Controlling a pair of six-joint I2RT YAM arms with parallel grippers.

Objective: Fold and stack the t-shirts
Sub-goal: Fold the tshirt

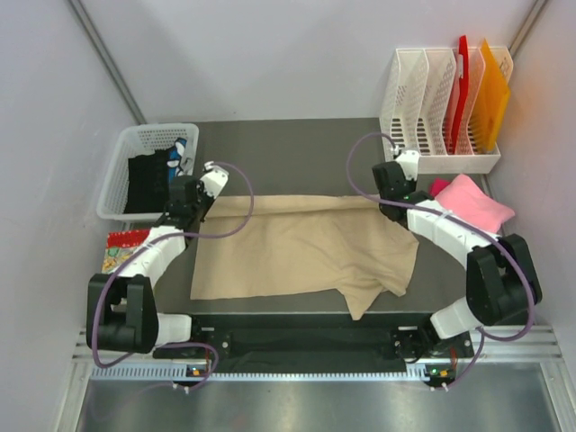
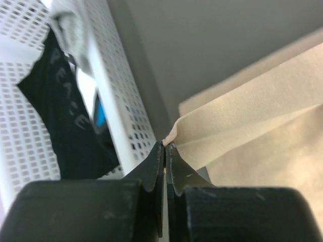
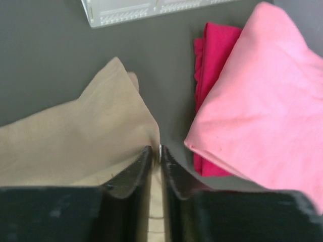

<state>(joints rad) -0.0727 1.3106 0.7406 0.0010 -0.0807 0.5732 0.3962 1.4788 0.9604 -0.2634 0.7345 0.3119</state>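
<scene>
Moving both far corners together is what this fold seems to call for. The left pincer and the right pincer sit at the two far corners of the tan t-shirt, so any pull should be even and low, or the far edge will skew and the crease will run crooked. The cloth is thin and limp. I judge a quick lift would drag the loose near-right flap, so a slow carry close to the bench suits it better.

In the left wrist view the left pincer is closed tight on a folded corner of tan cloth, with the white basket just beside it. In the right wrist view the right pincer shows its jaws a thin slit apart with tan cloth lying in the slit. Whether it bites the cloth or has let go, I cannot tell. That grip should be confirmed before any pull.

The tan t-shirt lies spread across the middle of the bench, a narrow band turned over along its far edge, its near-right corner rumpled and hanging toward the front. The pink t-shirt rests folded at the right, near the tan corner but apart from it, on a darker red cloth.
</scene>
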